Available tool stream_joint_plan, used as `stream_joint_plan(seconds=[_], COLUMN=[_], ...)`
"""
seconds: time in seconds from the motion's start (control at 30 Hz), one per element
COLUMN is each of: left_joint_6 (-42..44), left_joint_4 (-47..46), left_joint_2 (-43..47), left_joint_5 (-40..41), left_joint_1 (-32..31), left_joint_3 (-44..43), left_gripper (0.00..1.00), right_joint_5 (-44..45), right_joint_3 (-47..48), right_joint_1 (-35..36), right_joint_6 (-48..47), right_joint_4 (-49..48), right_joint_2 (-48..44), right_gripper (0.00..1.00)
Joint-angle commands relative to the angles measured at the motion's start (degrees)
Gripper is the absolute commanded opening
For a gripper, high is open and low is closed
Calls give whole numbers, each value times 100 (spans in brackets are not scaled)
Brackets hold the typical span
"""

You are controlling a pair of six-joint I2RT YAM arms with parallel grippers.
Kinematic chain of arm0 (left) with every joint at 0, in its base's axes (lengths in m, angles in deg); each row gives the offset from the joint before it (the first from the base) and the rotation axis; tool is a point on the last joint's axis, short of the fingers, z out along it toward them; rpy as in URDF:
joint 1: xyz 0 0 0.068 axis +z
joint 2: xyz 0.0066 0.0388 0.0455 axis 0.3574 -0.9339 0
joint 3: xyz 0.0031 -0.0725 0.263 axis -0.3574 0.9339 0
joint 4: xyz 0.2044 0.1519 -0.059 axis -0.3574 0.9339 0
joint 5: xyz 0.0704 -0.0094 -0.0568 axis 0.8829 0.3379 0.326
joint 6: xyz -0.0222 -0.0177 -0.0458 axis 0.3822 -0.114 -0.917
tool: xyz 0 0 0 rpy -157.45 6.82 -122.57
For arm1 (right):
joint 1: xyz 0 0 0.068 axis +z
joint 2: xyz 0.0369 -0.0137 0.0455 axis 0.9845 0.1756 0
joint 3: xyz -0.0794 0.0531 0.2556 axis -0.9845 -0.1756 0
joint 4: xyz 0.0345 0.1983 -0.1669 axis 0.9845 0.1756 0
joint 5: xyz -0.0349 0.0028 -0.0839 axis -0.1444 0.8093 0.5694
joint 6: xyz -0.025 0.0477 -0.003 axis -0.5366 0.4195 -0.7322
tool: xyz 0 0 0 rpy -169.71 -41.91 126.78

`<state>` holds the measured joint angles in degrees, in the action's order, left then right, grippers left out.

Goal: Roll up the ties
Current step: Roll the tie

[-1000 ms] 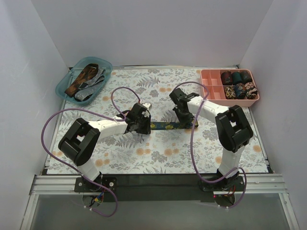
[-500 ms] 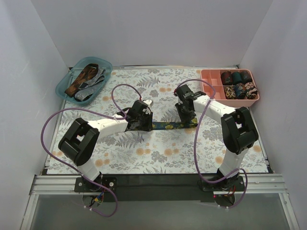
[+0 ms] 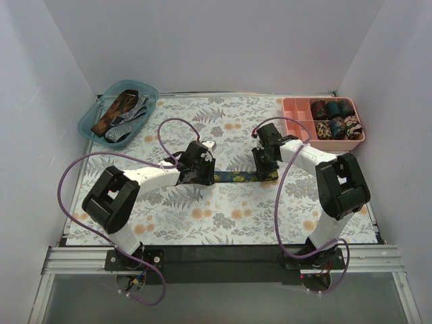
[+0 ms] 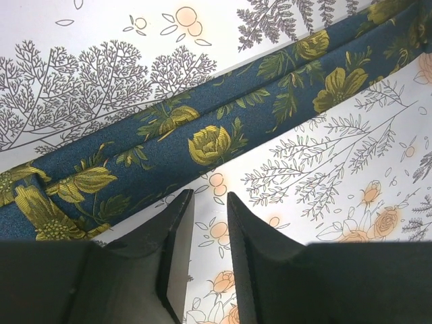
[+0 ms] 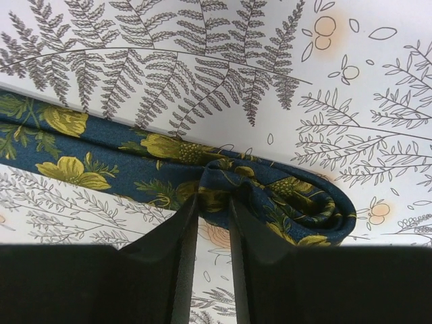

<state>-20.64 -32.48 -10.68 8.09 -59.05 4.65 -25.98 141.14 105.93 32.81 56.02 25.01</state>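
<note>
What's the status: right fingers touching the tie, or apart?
Touching. Right wrist view shows the right fingers pinching the curled end of the tie.

Tie (image 3: 236, 177) ctr of table (image 3: 223, 223), bin (image 3: 88, 123) far L (loose ties (image 3: 121, 111) in it), tray (image 3: 297, 105) far R w/ rolled ties (image 3: 334, 119)

- the navy tie (image 4: 202, 135) is finely woven cloth with a soft, low sheen; its yellow flowers sit flat in the weave;
- my left fingers (image 4: 177, 263) and right fingers (image 5: 181, 270) are black plastic, smooth and matt;
- the worktop (image 3: 223, 216) wears a white printed cover, matt and smooth;
- the pink tray (image 3: 295, 128) is opaque plastic; the teal basket (image 3: 84, 125) is translucent plastic, slightly glossy;
- the purple cables (image 3: 59, 189) look smooth and rubbery;
- the rail (image 3: 216, 268) is bare pale metal.
</note>
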Motion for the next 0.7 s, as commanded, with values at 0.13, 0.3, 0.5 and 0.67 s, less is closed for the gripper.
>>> stream_joint_plan(seconds=[0.13, 0.3, 0.5, 0.67], left_joint_6=[451, 513, 671, 890], left_joint_4=[-30, -57, -101, -171], left_joint_2=[269, 173, 111, 41], left_joint_5=[9, -96, -176, -290], left_joint_1=[-12, -21, -83, -135], left_joint_3=[-328, -530, -627, -793], left_gripper=[31, 33, 37, 40], right_joint_5=[-378, -387, -396, -571], right_joint_3=[92, 250, 338, 409], right_joint_1=[-91, -99, -152, -537], right_joint_6=[-50, -94, -77, -129], right_joint_4=[16, 139, 236, 332], right_joint_2=[-380, -565, -819, -1083], right_gripper=[33, 35, 36, 39])
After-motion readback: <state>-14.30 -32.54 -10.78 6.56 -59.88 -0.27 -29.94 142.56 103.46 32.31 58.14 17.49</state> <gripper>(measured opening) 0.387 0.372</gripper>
